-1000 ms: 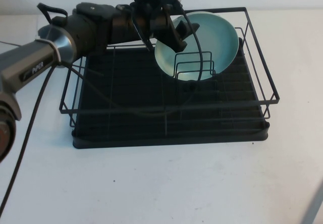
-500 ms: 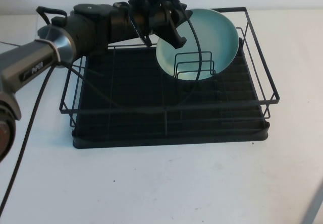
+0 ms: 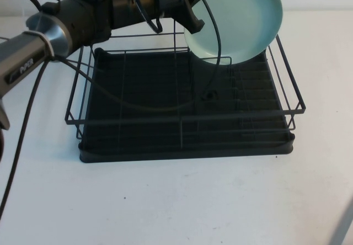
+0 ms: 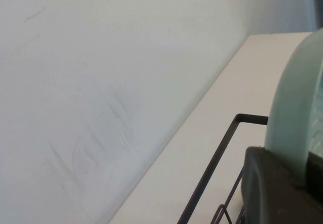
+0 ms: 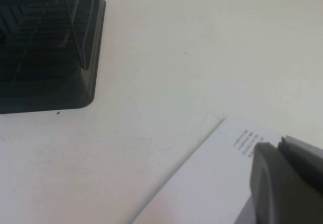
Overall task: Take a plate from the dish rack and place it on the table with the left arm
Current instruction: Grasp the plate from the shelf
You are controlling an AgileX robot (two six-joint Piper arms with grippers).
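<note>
It looked like a lab bench. A plain white table (image 3: pixel 182 201) met a bare pale wall (image 4: pixel 101 82). A black dish rack (image 3: pixel 185 145) and a printed sheet sat on it.

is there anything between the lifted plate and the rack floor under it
Yes, the high view shows the rack's wire dividers: the left gripper holds the plate above the dish rack. The right gripper stays over the table.

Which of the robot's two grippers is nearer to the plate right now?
The left. The left gripper is shut on the plate's rim, holding it above the dish rack. The right gripper sits low beside a printed sheet, off the rack's corner.
</note>
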